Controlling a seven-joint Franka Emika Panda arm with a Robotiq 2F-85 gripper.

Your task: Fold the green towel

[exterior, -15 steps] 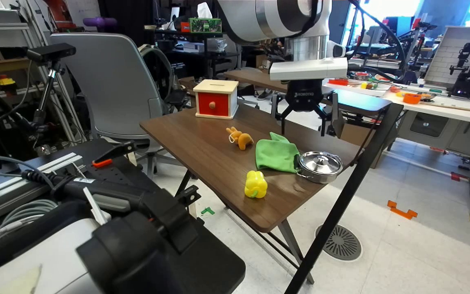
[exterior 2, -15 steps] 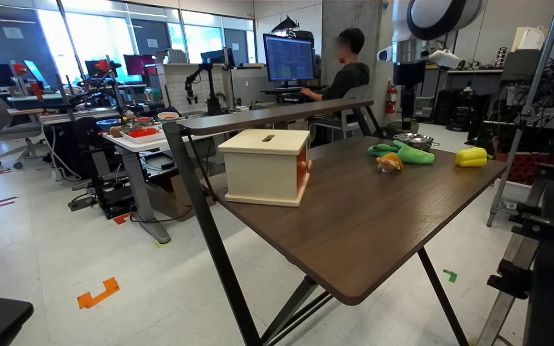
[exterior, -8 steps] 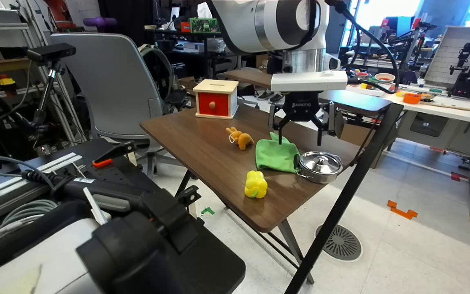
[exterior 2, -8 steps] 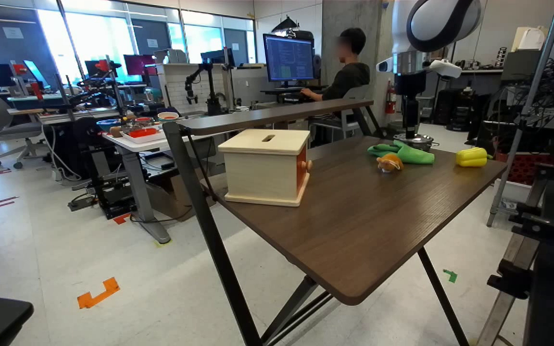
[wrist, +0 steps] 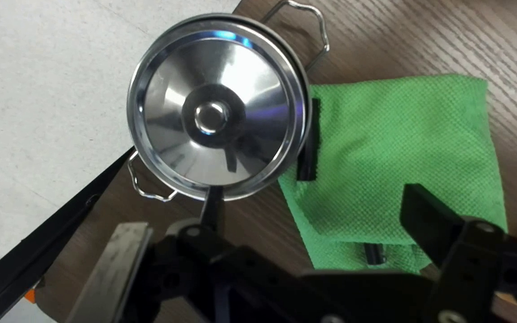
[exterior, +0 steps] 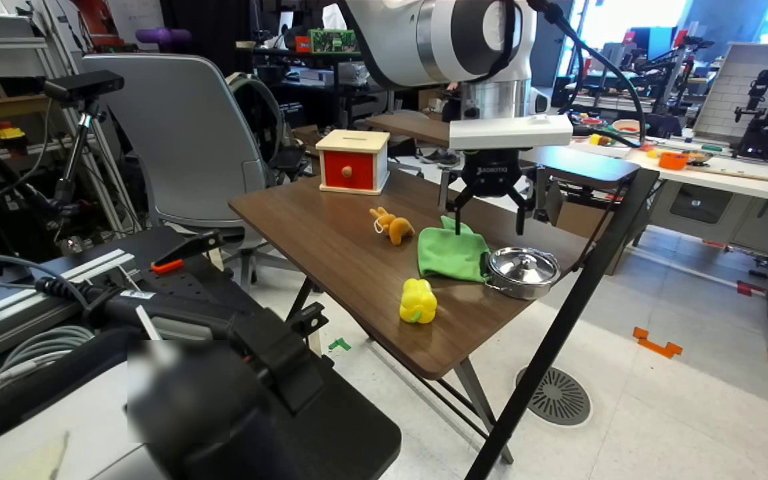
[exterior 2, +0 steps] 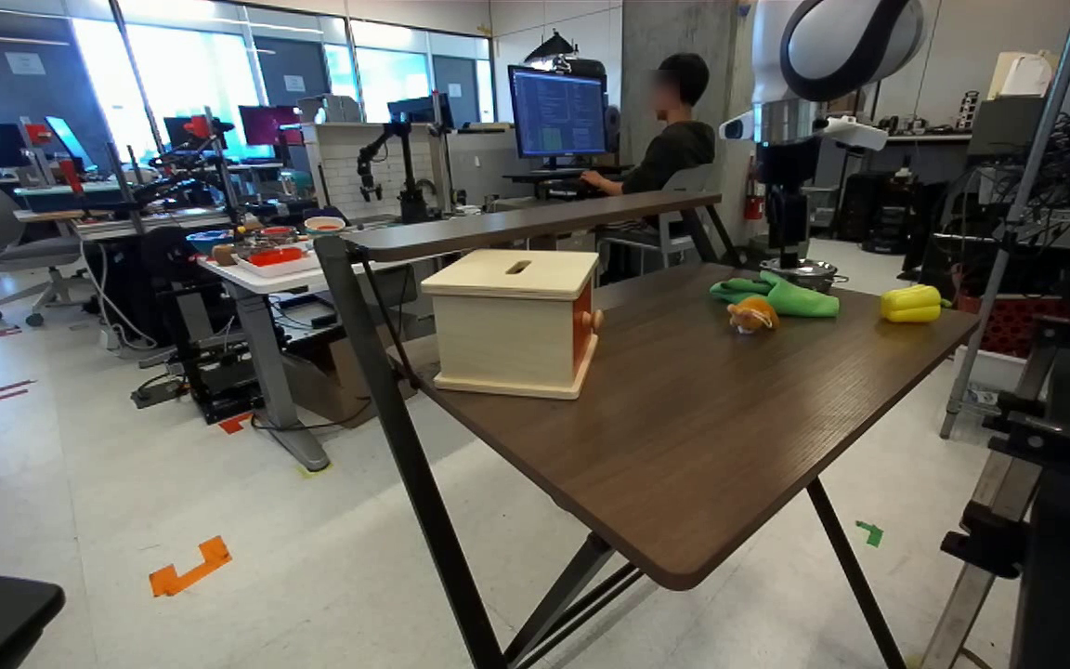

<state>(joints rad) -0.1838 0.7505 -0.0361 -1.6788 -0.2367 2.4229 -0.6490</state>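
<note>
Hanging with its jaws apart, the claw (exterior: 489, 228) is above the green towel (exterior: 451, 257) and the lidded metal pot (exterior: 524, 270) just beside it. Both rest on the brown, wood-grained tabletop (exterior 2: 702, 400) (the towel is rumpled, one corner poking up). A yellow pepper (exterior: 417, 301) and an orange toy (exterior: 396, 228) lie near the towel, and a wooden box (exterior: 355, 162) with a red front stands well apart. Pale floor (exterior 2: 266, 502), marked with orange tape (exterior 2: 213, 552), spreads below; a grey chair (exterior: 184, 140) stands alongside, and a person (exterior 2: 681, 153) sits at a monitor (exterior 2: 558, 111) farther back.
</note>
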